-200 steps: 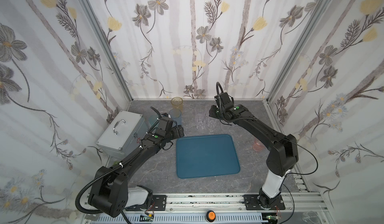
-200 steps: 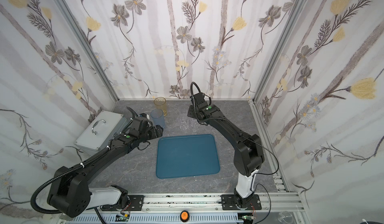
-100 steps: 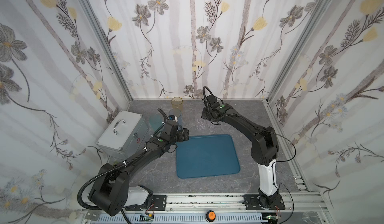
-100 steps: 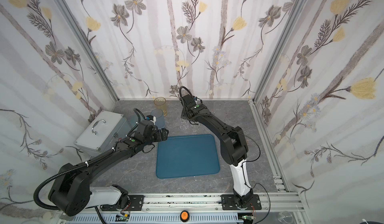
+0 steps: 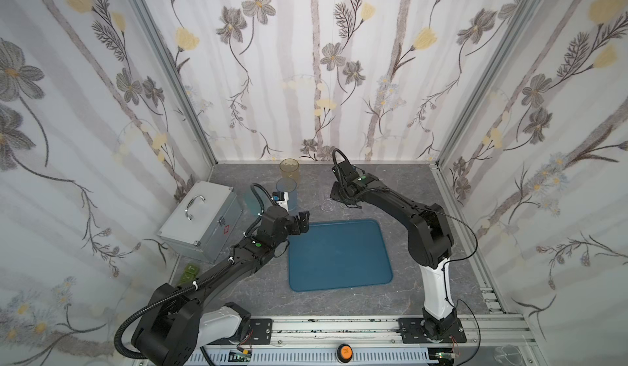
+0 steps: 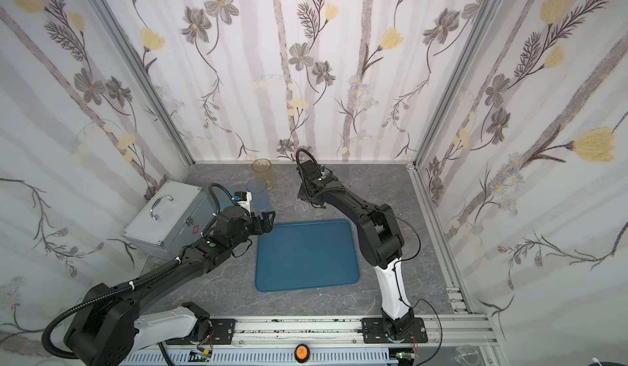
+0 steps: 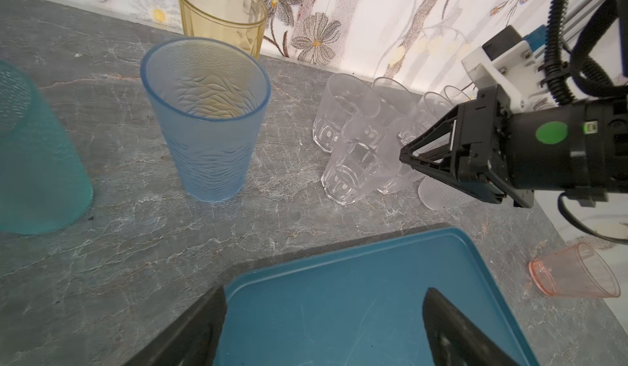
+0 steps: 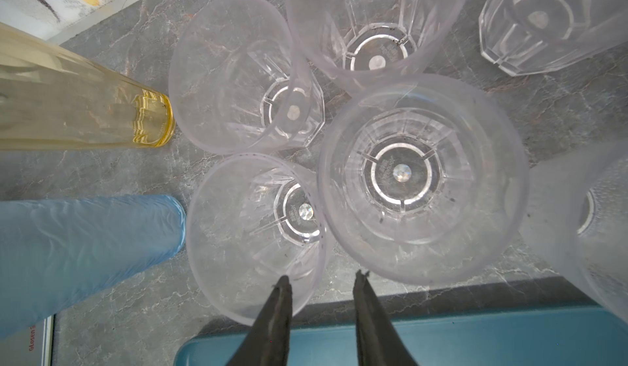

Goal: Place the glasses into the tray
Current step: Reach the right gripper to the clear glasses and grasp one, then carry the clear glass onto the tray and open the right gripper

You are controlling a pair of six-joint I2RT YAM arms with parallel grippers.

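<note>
Right wrist view looks straight down into a tight cluster of clear faceted glasses [image 8: 421, 177], upright on the grey table [image 8: 85, 170] just beyond the far edge of the tray [image 8: 441, 340]. The right gripper [image 8: 322, 277] hangs above them with its jaws narrow. One finger is inside the mouth of the nearest clear glass [image 8: 258, 231], the other outside, with the thin wall between them. A rim pinch makes sense here, I judge, since the tumblers touch and leave no room around their sides. Whether the pads already bite the wall is hard to tell; a gap seems to remain.

The amber glass [image 8: 85, 109] and blue glass [image 8: 85, 245] stand farther left, and a frosted one [image 8: 594, 228] sits to the right. Both top views show the tray bare. The left gripper [image 5: 302, 220] hovers wide and empty over its far-left corner, probably to stay clear of the other arm. A pink glass [image 7: 574, 276] stands upright off the tray.
</note>
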